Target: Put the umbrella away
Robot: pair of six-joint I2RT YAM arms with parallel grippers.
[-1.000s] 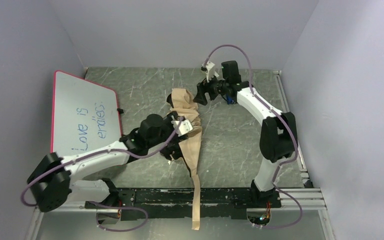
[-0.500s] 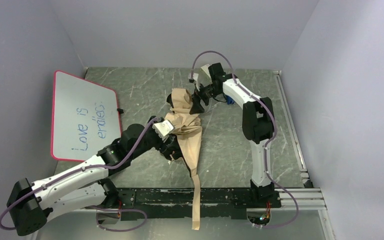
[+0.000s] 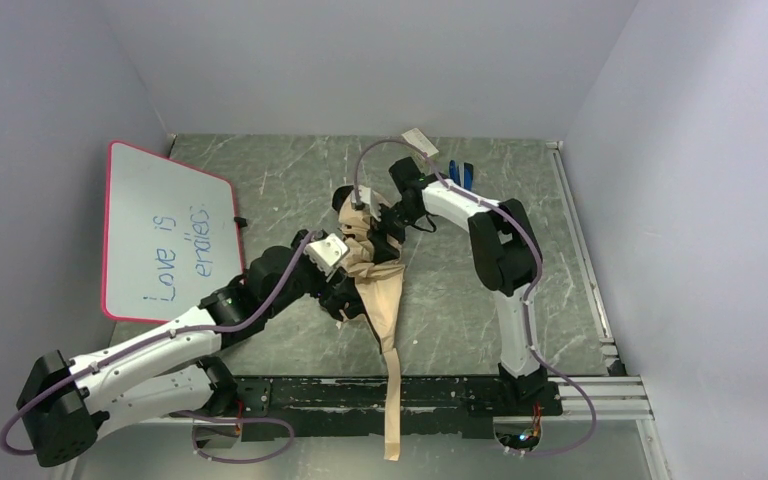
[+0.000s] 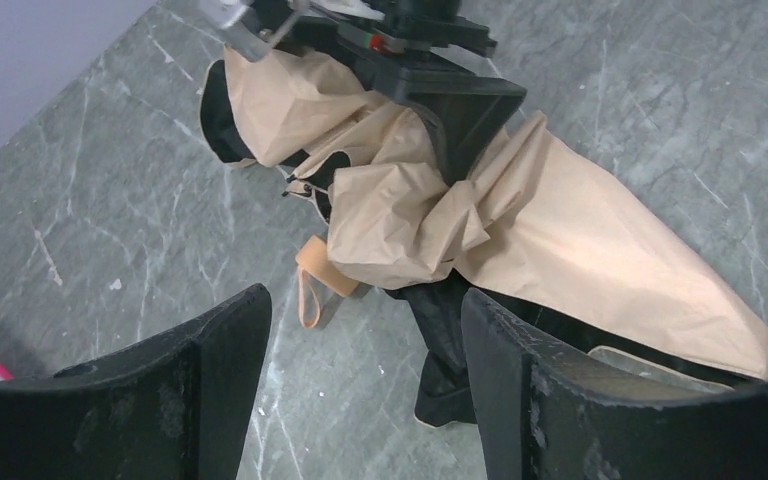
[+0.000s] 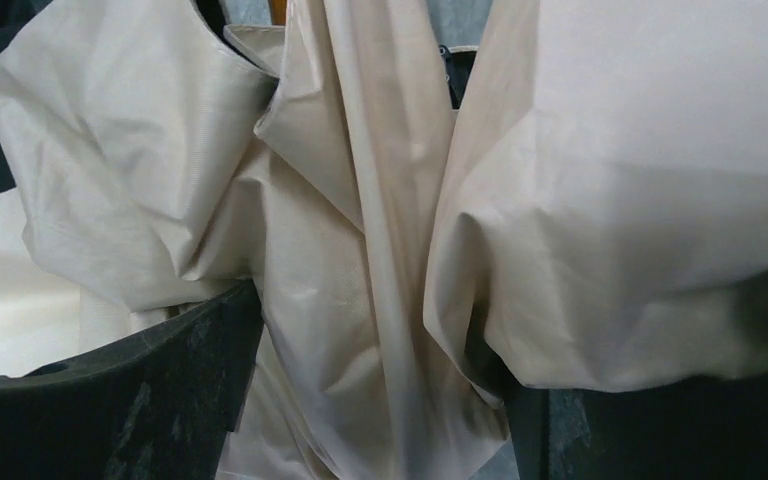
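While the left gripper (image 3: 348,298) hangs spread and empty just left of the umbrella (image 3: 378,275), the right gripper (image 3: 384,232) has swung in from the upper right and dropped onto its crumpled upper end. The right fingers stand wide with tan folds bunched between them, not yet pinched. The umbrella lies at mid-frame on the table (image 3: 480,280), canopy loose, strap (image 3: 392,400) trailing toward the bottom edge. This looks like a grasp being set up; gathering and wrapping remain undone.

Pale lilac walls (image 3: 360,60) on 3 sides; scratched grey-green marbled tabletop (image 3: 440,290); red-framed whiteboard (image 3: 160,230) at left w/ handwriting.
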